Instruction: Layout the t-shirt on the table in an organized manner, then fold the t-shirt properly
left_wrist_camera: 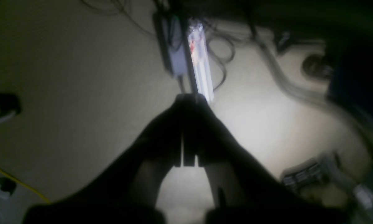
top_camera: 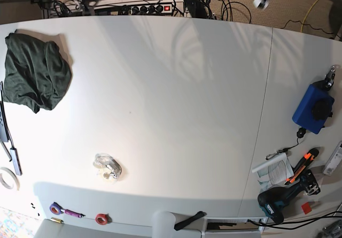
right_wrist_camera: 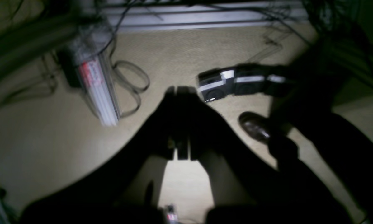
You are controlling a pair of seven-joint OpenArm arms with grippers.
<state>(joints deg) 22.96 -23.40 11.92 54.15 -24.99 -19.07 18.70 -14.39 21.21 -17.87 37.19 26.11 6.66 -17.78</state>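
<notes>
White smooth table (top_camera: 171, 115), thin seam down its right part, rounded near edge. T-shirt (top_camera: 36, 71): dark green soft fabric, bunched in wrinkled heap at table's far left corner. Clear crinkled plastic wad (top_camera: 108, 167) near front edge. Blue box (top_camera: 313, 107), drill (top_camera: 286, 194) at right. Left gripper (left_wrist_camera: 188, 99) and right gripper (right_wrist_camera: 181, 91): dark fingers pressed together, empty, raised over beige carpet beyond the table.
</notes>
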